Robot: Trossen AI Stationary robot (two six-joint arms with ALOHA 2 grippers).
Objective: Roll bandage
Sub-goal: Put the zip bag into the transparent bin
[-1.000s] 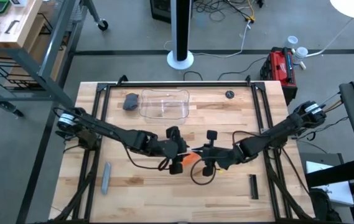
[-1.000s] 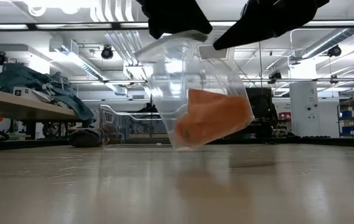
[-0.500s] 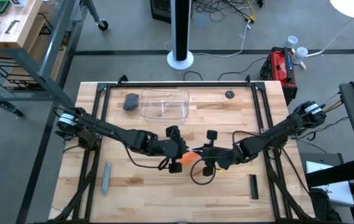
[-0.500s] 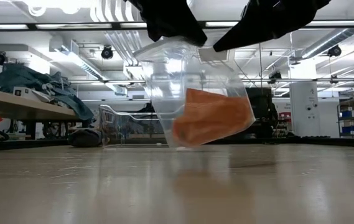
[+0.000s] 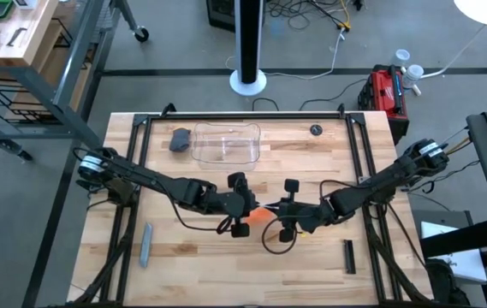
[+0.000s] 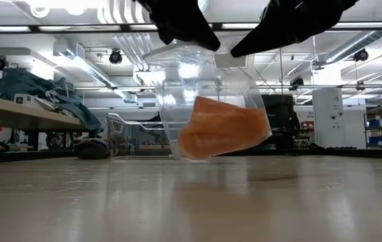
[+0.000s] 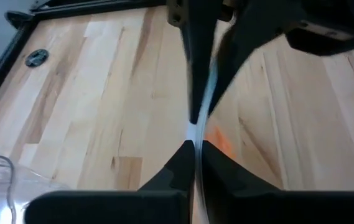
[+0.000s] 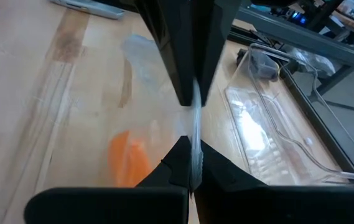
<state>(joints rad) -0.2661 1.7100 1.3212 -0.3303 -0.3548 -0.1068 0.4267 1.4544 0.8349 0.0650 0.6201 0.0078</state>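
A clear plastic wrapper hangs between my two grippers over the middle of the table. The orange bandage lies bunched in its bottom and shows as an orange patch in the high view. My left gripper is shut on the wrapper's top edge from the left. My right gripper is shut on that edge from the right. The two sets of fingertips nearly meet. In the low view the wrapper's bottom hangs just above the tabletop. My left gripper pinches the wrapper's top edge between its two fingers, coming slanted down from the table's left. The wrapper hangs below, clear of the table. My right gripper pinches the same top edge between its two fingers, level from the table's right and facing the left fingers. The wrapper with the bandage hangs below it.
A clear plastic tray with a grey lump beside it stands at the far side. A grey stick lies near left, a black bar near right, and a small dark disc sits far right.
My left gripper has shut on the wrapper's top edge. The wrapper's lower part and the bandage inside it have swung a little toward the table's left. My right gripper has kept its hold.
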